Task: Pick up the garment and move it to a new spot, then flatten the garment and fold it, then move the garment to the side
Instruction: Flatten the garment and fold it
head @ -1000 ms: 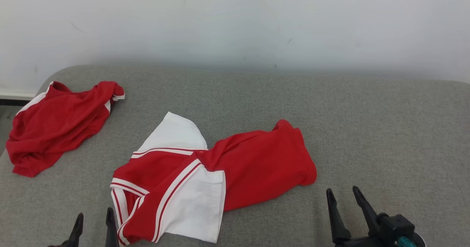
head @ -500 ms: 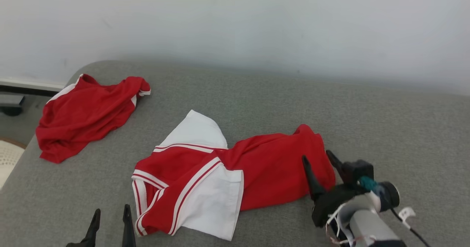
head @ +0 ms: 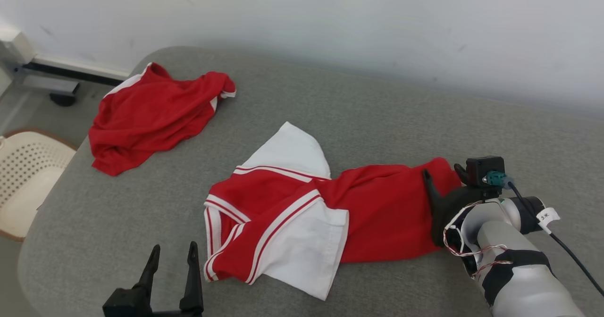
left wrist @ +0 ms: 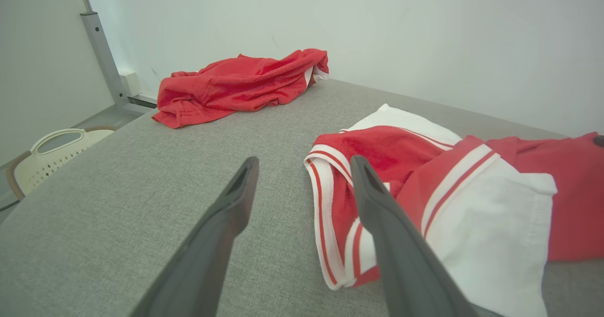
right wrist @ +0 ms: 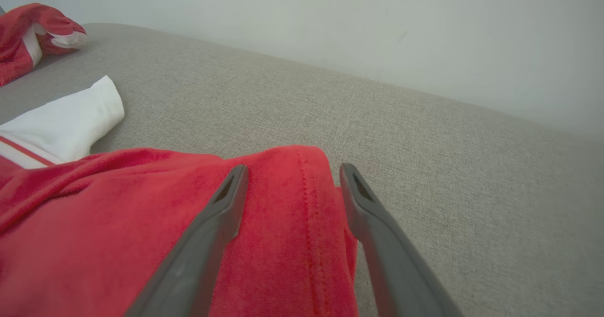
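Note:
A red and white garment [head: 377, 213] lies crumpled in the middle of the grey padded table [head: 377, 109]; its white panels are at the left and its plain red end is at the right. My right gripper [head: 442, 171] is open and hovers over that red end. In the right wrist view the stitched red hem [right wrist: 292, 222] lies between and under the fingers of that gripper [right wrist: 293, 168]. My left gripper [head: 173, 248] is open near the table's front, just left of the garment's striped edge [left wrist: 330, 204]. In the left wrist view this gripper [left wrist: 303, 161] holds nothing.
A second, mostly red garment [head: 155, 114] lies bunched at the table's far left corner, also in the left wrist view [left wrist: 236, 83]. A white perforated basket [head: 23, 175] stands on the floor off the table's left edge. A pale wall runs behind the table.
My right arm has reached forward from the table's front edge to the garment's red right end. The head camera has turned, shifting the whole scene to the right. Both garments lie as before.

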